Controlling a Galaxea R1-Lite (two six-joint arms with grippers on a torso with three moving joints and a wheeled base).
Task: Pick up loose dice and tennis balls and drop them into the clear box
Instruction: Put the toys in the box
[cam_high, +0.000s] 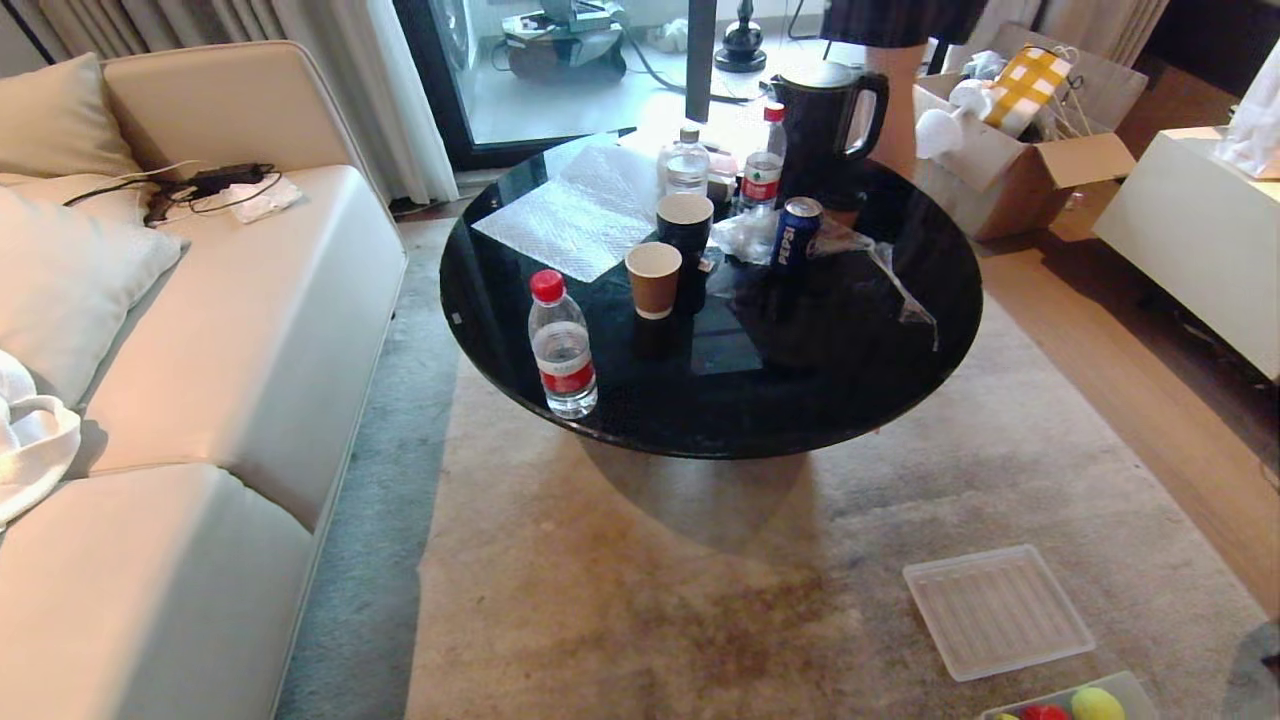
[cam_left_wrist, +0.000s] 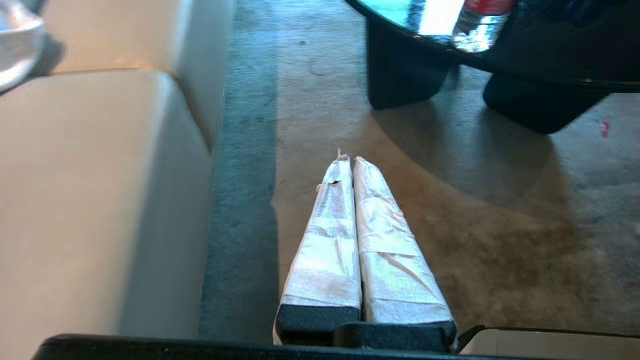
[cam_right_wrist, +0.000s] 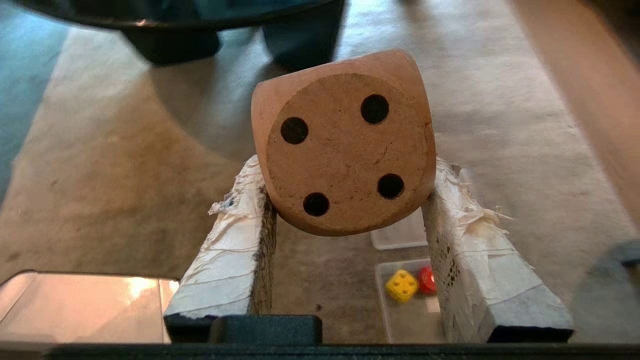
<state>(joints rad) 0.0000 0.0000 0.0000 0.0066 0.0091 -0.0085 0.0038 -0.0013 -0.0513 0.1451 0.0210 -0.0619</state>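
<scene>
The right gripper (cam_right_wrist: 350, 175), above the rug, is clamped on the orange-brown die with black pips (cam_right_wrist: 345, 142). Below, the shallow clear plastic box (cam_right_wrist: 400, 320) holds a yellow die (cam_right_wrist: 401, 286) with a red die (cam_right_wrist: 426, 280) touching at its three o'clock. The left gripper (cam_left_wrist: 350, 162) is closed, holding nothing.

Your head camera looks forward and down from high up onto the round black desk (cam_high: 710, 330), with the sofa (cam_high: 200, 350) at its left and the carpet (cam_high: 650, 580) below. Both wrist cameras sit low and close behind their grippers, facing steeply down onto that carpet, with the desk's dark base (cam_left_wrist: 407, 70) at the top of their views. The right wrist view shares the clear box (cam_right_wrist: 400, 320) with your head view's bottom corner.
</scene>
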